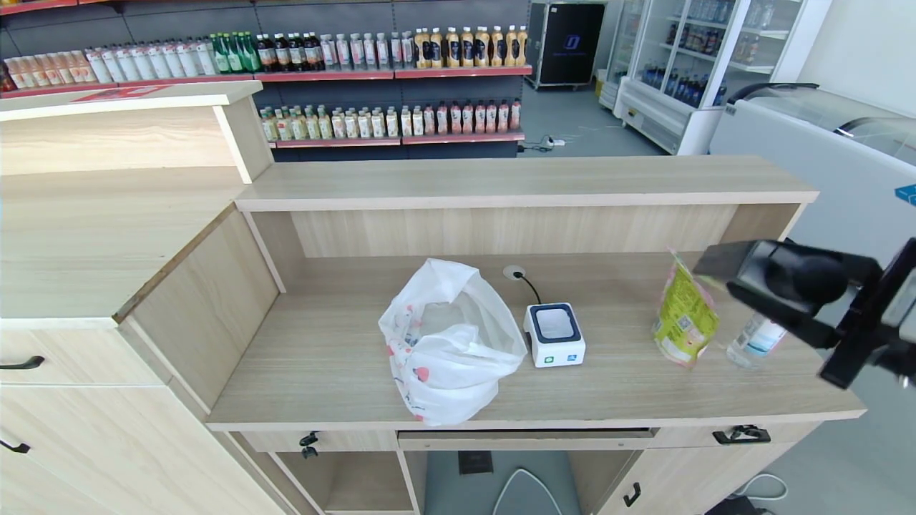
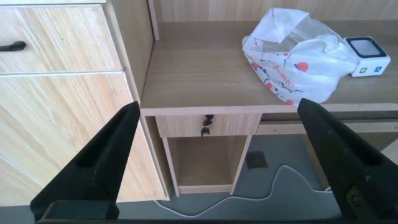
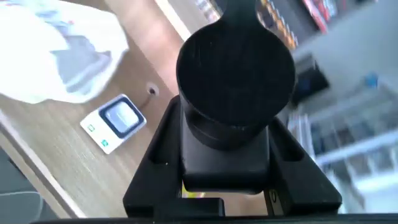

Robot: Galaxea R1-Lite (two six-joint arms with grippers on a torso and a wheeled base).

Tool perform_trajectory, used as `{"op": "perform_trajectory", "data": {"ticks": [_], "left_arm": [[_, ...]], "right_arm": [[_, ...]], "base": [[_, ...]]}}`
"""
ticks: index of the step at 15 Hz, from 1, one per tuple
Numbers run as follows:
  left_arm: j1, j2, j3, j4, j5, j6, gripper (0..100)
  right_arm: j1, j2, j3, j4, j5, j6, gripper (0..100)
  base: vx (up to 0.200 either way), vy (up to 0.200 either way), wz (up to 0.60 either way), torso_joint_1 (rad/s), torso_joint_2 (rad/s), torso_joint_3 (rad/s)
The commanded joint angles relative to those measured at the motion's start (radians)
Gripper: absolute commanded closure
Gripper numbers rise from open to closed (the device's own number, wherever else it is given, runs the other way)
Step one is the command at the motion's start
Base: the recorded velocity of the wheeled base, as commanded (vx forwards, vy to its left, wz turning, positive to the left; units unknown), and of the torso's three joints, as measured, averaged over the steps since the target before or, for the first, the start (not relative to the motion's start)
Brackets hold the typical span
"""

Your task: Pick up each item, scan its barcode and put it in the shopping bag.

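A white shopping bag [image 1: 447, 343] with red prints lies open-mouthed on the wooden counter [image 1: 343, 372]. Just right of it sits the white barcode scanner [image 1: 554, 332], window up. A green snack pouch [image 1: 685, 315] stands further right, with a clear water bottle [image 1: 755, 342] beside it. My right gripper [image 1: 723, 268] hangs at the pouch's top right corner; a black item is in its grip in the right wrist view, where the scanner [image 3: 115, 121] and bag [image 3: 62, 56] lie beyond. My left gripper [image 2: 217, 162] is open and empty, raised in front of the counter's left end, with the bag [image 2: 298, 56] ahead.
A raised ledge [image 1: 522, 182] backs the counter and a taller cabinet [image 1: 107, 236] walls its left side. The scanner's cable runs to a grommet [image 1: 514, 272]. Drawers with black handles [image 1: 741, 434] sit under the front edge. Shelves of bottles [image 1: 393, 50] stand behind.
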Motion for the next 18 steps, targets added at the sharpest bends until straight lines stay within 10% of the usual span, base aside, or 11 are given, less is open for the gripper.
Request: {"op": "perform_trajectory", "data": {"ticks": [1, 10, 18], "left_arm": [[0.000, 0.001, 0.000, 0.000, 0.000, 0.000, 0], [0.000, 0.001, 0.000, 0.000, 0.000, 0.000, 0], [0.000, 0.001, 0.000, 0.000, 0.000, 0.000, 0]], "right_arm": [[-0.192, 0.046, -0.110, 0.023, -0.247, 0.319, 100], [-0.282, 0.150, -0.076, 0.152, -0.222, 0.857, 100], [-0.278, 0.412, -0.339, 0.248, -0.152, 1.246, 100]], "base": [[0.000, 0.000, 0.00, 0.000, 0.00, 0.000], [0.000, 0.000, 0.20, 0.000, 0.00, 0.001], [0.000, 0.000, 0.37, 0.002, 0.00, 0.001]]}}
